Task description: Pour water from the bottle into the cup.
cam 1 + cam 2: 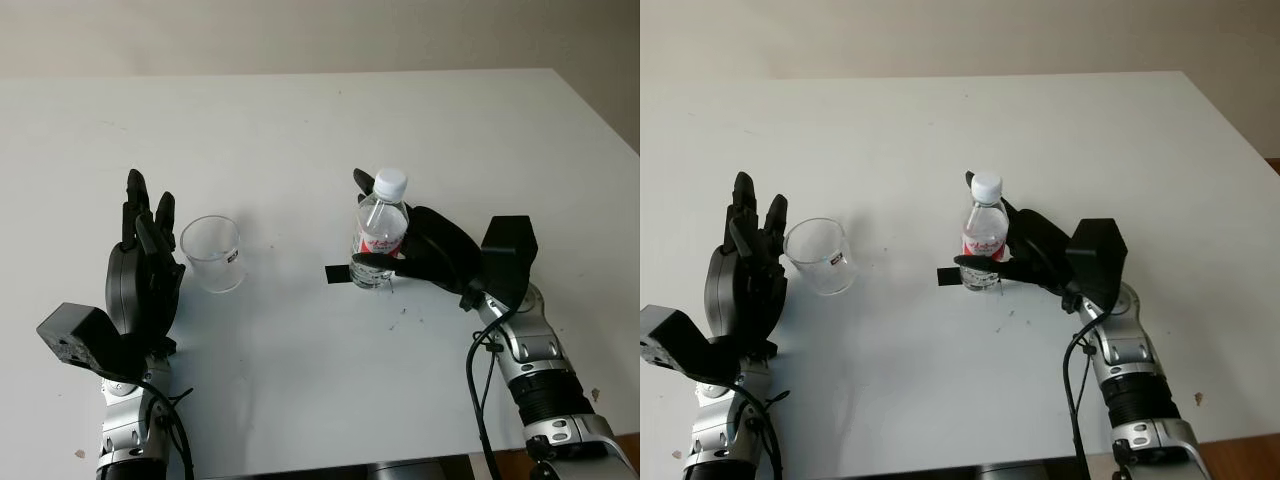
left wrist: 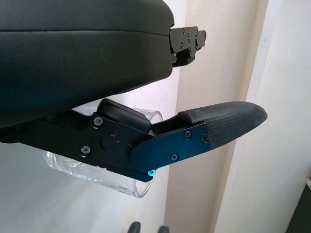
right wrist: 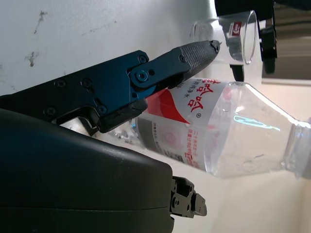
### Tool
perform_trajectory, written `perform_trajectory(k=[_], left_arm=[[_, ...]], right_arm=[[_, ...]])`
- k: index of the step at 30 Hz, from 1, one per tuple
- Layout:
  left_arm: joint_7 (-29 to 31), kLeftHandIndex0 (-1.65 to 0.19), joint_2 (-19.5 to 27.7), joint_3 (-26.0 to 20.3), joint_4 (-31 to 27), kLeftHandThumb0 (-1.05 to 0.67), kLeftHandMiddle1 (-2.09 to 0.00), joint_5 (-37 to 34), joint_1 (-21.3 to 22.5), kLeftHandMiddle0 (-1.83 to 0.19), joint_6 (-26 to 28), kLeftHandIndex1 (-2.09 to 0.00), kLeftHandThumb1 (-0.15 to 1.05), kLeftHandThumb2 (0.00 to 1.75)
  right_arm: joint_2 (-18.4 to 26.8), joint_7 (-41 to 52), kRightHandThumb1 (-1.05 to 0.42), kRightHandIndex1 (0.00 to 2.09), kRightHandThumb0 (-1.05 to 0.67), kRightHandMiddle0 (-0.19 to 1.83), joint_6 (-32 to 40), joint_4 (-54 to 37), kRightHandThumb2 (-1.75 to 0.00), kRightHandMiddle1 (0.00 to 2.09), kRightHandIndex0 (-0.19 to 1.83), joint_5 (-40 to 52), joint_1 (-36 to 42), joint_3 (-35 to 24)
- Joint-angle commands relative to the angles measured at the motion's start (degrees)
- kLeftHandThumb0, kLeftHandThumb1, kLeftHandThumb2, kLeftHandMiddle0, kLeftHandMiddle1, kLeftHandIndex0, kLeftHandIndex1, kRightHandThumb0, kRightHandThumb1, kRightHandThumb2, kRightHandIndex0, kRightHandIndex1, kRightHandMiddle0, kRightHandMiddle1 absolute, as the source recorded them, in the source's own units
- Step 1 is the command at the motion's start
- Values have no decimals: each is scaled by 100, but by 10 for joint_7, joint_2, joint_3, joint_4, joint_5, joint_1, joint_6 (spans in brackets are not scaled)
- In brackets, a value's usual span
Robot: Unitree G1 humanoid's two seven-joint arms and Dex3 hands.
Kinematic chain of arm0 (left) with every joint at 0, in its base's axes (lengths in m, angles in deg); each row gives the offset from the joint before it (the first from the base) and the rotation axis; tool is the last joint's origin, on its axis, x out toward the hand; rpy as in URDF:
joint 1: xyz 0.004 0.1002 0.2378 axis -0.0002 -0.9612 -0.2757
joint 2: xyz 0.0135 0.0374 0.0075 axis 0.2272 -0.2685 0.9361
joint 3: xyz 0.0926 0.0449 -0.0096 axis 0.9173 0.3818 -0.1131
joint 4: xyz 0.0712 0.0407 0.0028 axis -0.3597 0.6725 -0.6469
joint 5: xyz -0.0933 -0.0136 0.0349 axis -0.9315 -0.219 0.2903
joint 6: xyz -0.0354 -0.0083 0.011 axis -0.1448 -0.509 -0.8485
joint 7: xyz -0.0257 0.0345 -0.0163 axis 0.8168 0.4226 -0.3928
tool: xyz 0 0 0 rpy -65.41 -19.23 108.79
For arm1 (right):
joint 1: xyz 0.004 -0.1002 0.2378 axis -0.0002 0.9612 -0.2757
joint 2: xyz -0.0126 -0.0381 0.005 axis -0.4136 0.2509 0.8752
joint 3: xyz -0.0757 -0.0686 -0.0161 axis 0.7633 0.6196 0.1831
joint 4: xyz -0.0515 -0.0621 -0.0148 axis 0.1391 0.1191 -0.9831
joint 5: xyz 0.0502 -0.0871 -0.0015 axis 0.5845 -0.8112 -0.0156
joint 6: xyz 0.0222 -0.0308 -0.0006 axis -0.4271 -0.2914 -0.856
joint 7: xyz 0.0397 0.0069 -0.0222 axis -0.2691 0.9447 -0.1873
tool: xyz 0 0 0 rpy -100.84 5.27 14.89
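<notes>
Fingers of our right hand (image 1: 400, 255) are open around the capped clear plastic bottle (image 1: 381, 238); uncapping precedes pouring into the clear plastic cup (image 1: 212, 253); left hand (image 1: 145, 270) open beside it.

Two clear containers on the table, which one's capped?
The bottle, white cap on top and a red label, with the right robot hand around it. The cup beside the left robot hand is open-topped, with no lid.
</notes>
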Motion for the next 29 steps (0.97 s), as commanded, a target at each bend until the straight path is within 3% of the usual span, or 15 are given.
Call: perform_trajectory(k=[1,7,18,29], left_arm=[[2,11,2,-2,4,-90,-38,-2,0,19,-4,0,105,74],[0,10,2,0,4,-90,-39,0,2,19,-3,0,105,74],[4,10,2,1,19,-89,-40,-2,12,19,-12,0,105,75],[-1,11,1,-1,26,-89,-39,-2,17,19,-12,0,105,75]], right_arm=[[0,-11,-93,0,-87,-19,-29,8,-5,0,-19,-8,6,-3],[-13,-29,-93,0,-93,-19,-76,21,-5,0,-19,-12,28,1],[-80,-79,-98,0,-97,-19,-109,-1,-7,0,-19,-24,87,30],[-110,-110,-100,0,-96,-19,-126,23,-6,0,-19,-29,105,34]])
